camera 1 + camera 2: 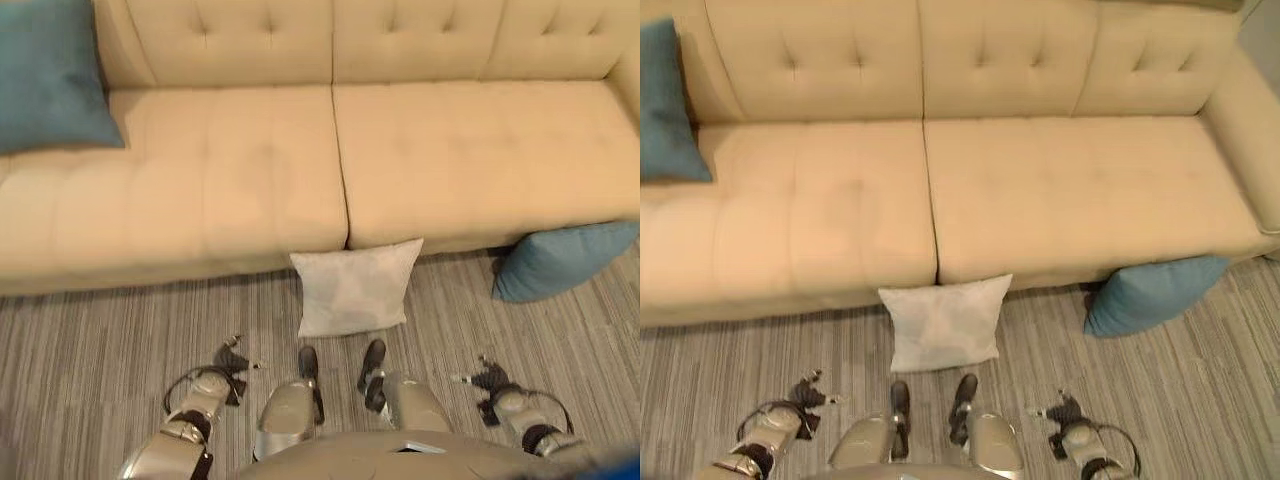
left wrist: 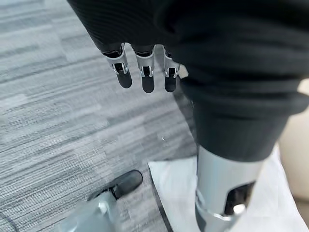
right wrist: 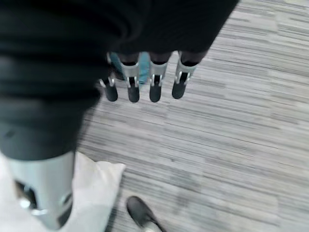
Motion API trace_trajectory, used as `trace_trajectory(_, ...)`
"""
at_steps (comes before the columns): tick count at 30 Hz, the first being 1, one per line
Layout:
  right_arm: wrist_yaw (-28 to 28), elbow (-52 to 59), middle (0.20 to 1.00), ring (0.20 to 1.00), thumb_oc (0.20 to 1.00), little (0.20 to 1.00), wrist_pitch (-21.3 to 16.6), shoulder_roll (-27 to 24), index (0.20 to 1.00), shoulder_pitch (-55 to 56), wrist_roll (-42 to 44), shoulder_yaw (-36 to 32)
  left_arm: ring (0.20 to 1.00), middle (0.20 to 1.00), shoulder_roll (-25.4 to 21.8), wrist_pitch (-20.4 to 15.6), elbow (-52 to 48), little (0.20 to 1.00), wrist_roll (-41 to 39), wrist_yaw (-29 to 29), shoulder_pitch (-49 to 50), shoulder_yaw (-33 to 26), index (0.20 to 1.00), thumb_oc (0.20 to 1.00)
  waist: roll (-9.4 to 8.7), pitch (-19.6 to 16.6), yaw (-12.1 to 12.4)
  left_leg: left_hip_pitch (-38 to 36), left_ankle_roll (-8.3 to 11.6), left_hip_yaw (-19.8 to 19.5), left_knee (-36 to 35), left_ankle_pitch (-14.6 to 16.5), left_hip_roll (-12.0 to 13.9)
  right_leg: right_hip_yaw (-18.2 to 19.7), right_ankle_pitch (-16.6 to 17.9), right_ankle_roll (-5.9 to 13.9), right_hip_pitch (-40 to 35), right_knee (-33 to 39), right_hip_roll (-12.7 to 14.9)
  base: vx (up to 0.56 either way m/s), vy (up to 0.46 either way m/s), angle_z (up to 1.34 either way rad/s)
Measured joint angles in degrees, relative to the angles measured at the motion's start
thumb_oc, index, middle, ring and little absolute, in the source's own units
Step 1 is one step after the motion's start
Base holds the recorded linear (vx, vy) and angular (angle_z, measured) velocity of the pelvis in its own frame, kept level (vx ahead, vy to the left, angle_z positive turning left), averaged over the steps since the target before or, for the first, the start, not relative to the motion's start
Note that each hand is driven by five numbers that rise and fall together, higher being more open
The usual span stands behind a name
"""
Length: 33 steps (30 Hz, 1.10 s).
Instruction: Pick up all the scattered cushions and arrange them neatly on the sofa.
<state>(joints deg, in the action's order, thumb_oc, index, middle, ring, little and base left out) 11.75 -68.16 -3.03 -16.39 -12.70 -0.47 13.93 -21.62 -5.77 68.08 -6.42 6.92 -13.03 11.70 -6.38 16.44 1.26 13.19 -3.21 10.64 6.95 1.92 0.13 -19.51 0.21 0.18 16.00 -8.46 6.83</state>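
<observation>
White cushion point(image 1: 356, 287) against sofa point(image 1: 240, 180); sofa's right arm point(image 1: 1247, 130) in right eye view.

1. The teal cushion point(image 1: 50, 75) on the sofa point(image 1: 300, 170) is cut off by the picture's left edge.
2. The sofa's front edge is partly hidden by the teal floor cushion point(image 1: 1150, 295).
3. The white cushion point(image 2: 178, 193) is partly hidden behind the left robot hand point(image 2: 145, 72) in the left wrist view.

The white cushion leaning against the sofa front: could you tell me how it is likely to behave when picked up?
The white cushion looks soft and puffy, so it is probably light and will likely sag if gripped by one corner. Propped against the sofa, it may flop flat onto the carpet when nudged.
</observation>
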Motion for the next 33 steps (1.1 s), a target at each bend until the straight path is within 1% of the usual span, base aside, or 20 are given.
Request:
trace_trajectory(1,0.9,1.8,1.000,1.000,1.000,1.000,-0.6,-0.3,1.000,-4.5,1.6,-0.1,1.000,1.000,-0.2,-1.1,-2.8,1.000,-2.2,1.3,-3.8,0.0,1.000,1.000,0.38,3.8,0.7,3.9,-0.07,-0.1,1.4,0.0,0.0,0.5,0.2,-0.19,3.7,-1.1,0.2,-0.15,-0.074,0.06)
trace_trajectory(2,1.1,2.1,1.000,1.000,1.000,1.000,-0.5,-0.3,1.000,-6.8,1.9,0.2,1.000,1.000,0.1,-1.3,-4.2,1.000,-3.4,2.1,-5.7,0.0,1.000,1.000,0.82,7.2,1.0,3.9,-0.03,-0.1,1.5,-0.1,0.1,0.6,0.3,-0.32,3.7,-1.3,0.2,-0.17,-0.095,-0.02)
trace_trajectory(3,2.6,4.3,1.000,1.000,1.000,1.000,-0.5,-0.7,1.000,-8.9,2.7,0.7,1.000,1.000,0.7,-2.3,-5.2,1.000,-5.4,3.2,-6.9,0.1,1.000,1.000,1.36,8.1,1.3,7.4,0.12,-0.2,3.0,-0.3,0.4,1.3,0.2,0.03,7.1,-2.5,0.2,-0.29,-0.107,-0.02)
trace_trajectory(4,3.7,5.7,1.000,1.000,1.000,1.000,-0.5,-1.8,1.000,-12.4,3.7,0.7,1.000,1.000,0.6,-2.9,-6.9,1.000,-6.7,3.8,-10.8,0.9,1.000,1.000,1.80,10.8,1.2,12.3,0.15,-0.3,4.4,-0.8,0.6,1.3,0.8,-0.51,11.8,-3.7,0.2,-0.23,-0.086,0.03)
trace_trajectory(5,4.7,6.4,1.000,1.000,1.000,1.000,-0.5,-2.2,1.000,-16.7,3.9,0.7,1.000,1.000,0.4,-3.3,-7.3,1.000,-8.2,4.9,-14.3,1.7,1.000,1.000,1.95,13.6,1.2,15.3,0.32,-0.4,4.6,-1.8,0.7,1.1,1.4,-1.44,14.9,-4.2,0.3,-0.19,-0.066,0.07)
trace_trajectory(6,5.8,7.6,1.000,1.000,1.000,1.000,-0.5,-2.4,1.000,-20.3,4.4,0.8,1.000,1.000,0.6,-3.5,-8.1,1.000,-10.0,5.4,-16.8,1.9,1.000,1.000,1.92,13.8,1.1,18.9,0.66,-0.5,4.1,-3.0,0.9,1.0,1.9,-2.13,18.8,-4.4,0.2,-0.16,-0.053,0.10)
trace_trajectory(8,8.8,10.2,1.000,1.000,1.000,1.000,-1.2,-3.2,1.000,-23.8,5.4,0.7,1.000,1.000,0.6,-4.0,-10.6,1.000,-12.6,7.3,-19.5,1.8,1.000,1.000,2.16,14.5,0.8,20.5,1.59,-1.8,2.3,-4.7,1.3,0.1,2.3,-2.74,20.4,-3.8,-0.6,-0.15,-0.073,0.14)
trace_trajectory(9,10.2,12.0,1.000,1.000,1.000,1.000,-1.3,-4.6,1.000,-25.4,6.0,0.5,1.000,1.000,0.5,-5.0,-13.7,1.000,-13.3,7.8,-20.3,2.0,1.000,1.000,2.29,14.4,1.0,22.0,1.96,-2.2,1.6,-5.6,1.6,-0.3,2.3,-2.89,22.1,-3.7,-0.8,-0.14,-0.078,0.17)
trace_trajectory(10,11.7,13.4,1.000,1.000,1.000,1.000,-1.8,-6.6,1.000,-27.9,6.8,-0.5,1.000,1.000,0.6,-5.9,-15.8,1.000,-14.4,8.7,-22.4,2.5,1.000,1.000,2.41,14.5,1.0,26.0,2.30,-2.7,1.0,-7.0,1.6,-0.8,2.6,-3.31,26.3,-3.9,-0.9,-0.11,-0.060,0.19)
trace_trajectory(11,12.5,13.5,1.000,1.000,1.000,1.000,-2.0,-6.8,1.000,-29.5,7.2,-0.9,1.000,1.000,0.9,-5.9,-15.8,1.000,-15.0,9.5,-23.5,3.1,1.000,1.000,2.55,14.6,0.8,27.8,2.53,-3.2,0.8,-7.6,1.8,-1.4,3.0,-3.87,27.8,-3.9,-1.0,-0.10,-0.046,0.18)
trace_trajectory(12,13.6,13.4,1.000,1.000,1.000,1.000,-2.2,-6.9,1.000,-30.6,8.3,-1.2,1.000,1.000,1.1,-5.9,-15.9,1.000,-15.4,9.8,-24.6,4.2,1.000,1.000,2.66,14.6,0.9,28.8,2.86,-3.7,0.1,-8.3,1.8,-1.7,3.0,-3.98,29.0,-3.8,-1.2,-0.07,-0.025,0.13)
trace_trajectory(14,14.7,13.5,1.000,1.000,1.000,1.000,-3.2,-6.8,1.000,-32.0,8.8,-1.9,1.000,1.000,1.1,-6.0,-17.1,1.000,-15.5,10.0,-25.9,5.3,1.000,1.000,2.70,14.7,1.0,31.0,2.97,-3.9,0.0,-8.7,1.9,-1.8,3.3,-4.37,31.2,-3.9,-1.2,-0.05,-0.005,0.05)
trace_trajectory(16,15.8,13.6,1.000,1.000,1.000,1.000,-3.8,-6.3,1.000,-31.2,10.7,-1.7,1.000,1.000,1.6,-6.2,-17.8,1.000,-15.5,11.7,-26.3,5.8,1.000,1.000,2.92,14.5,0.9,31.2,2.97,-4.1,-0.1,-8.7,1.7,-1.9,3.3,-4.43,31.5,-4.0,-1.1,-0.07,-0.007,0.04)
trace_trajectory(19,16.4,13.3,1.000,1.000,1.000,1.000,-4.3,-6.4,1.000,-32.3,11.2,-1.6,1.000,1.000,1.6,-6.3,-18.5,1.000,-15.5,12.1,-28.2,6.8,1.000,1.000,3.05,14.4,0.8,33.4,2.89,-4.3,0.1,-9.0,1.4,-1.9,3.3,-4.42,33.7,-4.5,-0.6,-0.04,0.007,0.05)
trace_trajectory(23,17.7,14.3,1.000,1.000,1.000,1.000,-4.6,-7.3,1.000,-37.4,12.6,-0.3,1.000,1.000,1.0,-6.5,-20.9,1.000,-15.5,12.8,-33.0,8.6,1.000,1.000,3.50,13.8,1.0,40.1,2.77,-4.4,1.6,-9.4,1.1,-1.8,3.4,-4.65,40.6,-6.5,0.1,-0.06,0.032,0.04)
trace_trajectory(24,18.2,15.0,1.000,1.000,1.000,1.000,-4.8,-7.5,1.000,-40.0,12.7,-0.2,1.000,1.000,1.0,-6.6,-22.3,1.000,-15.5,13.5,-35.1,8.7,1.000,1.000,3.67,13.7,1.0,42.8,2.63,-4.3,2.2,-9.7,0.9,-1.8,3.4,-4.67,43.6,-7.8,0.7,-0.05,0.021,0.05)
trace_trajectory(25,18.2,15.0,1.000,1.000,1.000,1.000,-4.9,-7.4,1.000,-41.2,12.6,0.1,1.000,1.000,1.0,-6.6,-22.3,1.000,-15.5,13.5,-36.3,8.8,1.000,1.000,3.71,13.8,1.0,43.7,2.56,-4.3,2.4,-9.8,0.9,-1.8,3.4,-4.68,44.5,-8.1,0.8,-0.02,0.016,0.05)
trace_trajectory(31,18.7,16.1,1.000,1.000,1.000,1.000,-5.0,-7.1,1.000,-40.7,12.6,1.3,1.000,1.000,2.1,-7.0,-22.3,1.000,-15.3,14.3,-37.6,9.8,1.000,1.000,3.72,13.7,0.8,44.5,2.59,-4.3,2.4,-10.2,0.6,-1.7,3.4,-4.69,45.4,-8.7,1.3,0.00,0.004,0.01)
trace_trajectory(32,18.7,16.0,1.000,1.000,1.000,1.000,-5.0,-7.1,1.000,-40.5,12.6,1.3,1.000,1.000,2.3,-7.6,-22.4,1.000,-15.4,15.8,-37.8,9.1,1.000,1.000,3.73,13.6,0.7,44.5,2.47,-4.3,2.4,-10.3,0.6,-1.7,3.5,-4.74,45.4,-8.7,1.3,0.00,0.000,0.00)
trace_trajectory(33,18.7,15.9,1.000,1.000,1.000,1.000,-5.0,-7.1,1.000,-40.5,12.6,1.5,1.000,1.000,1.1,-7.1,-22.3,1.000,-15.4,16.3,-38.0,8.2,1.000,1.000,3.80,13.5,0.8,44.3,2.49,-4.3,2.4,-10.4,0.6,-1.7,3.5,-4.80,45.3,-8.8,1.3,0.00,0.000,0.00)
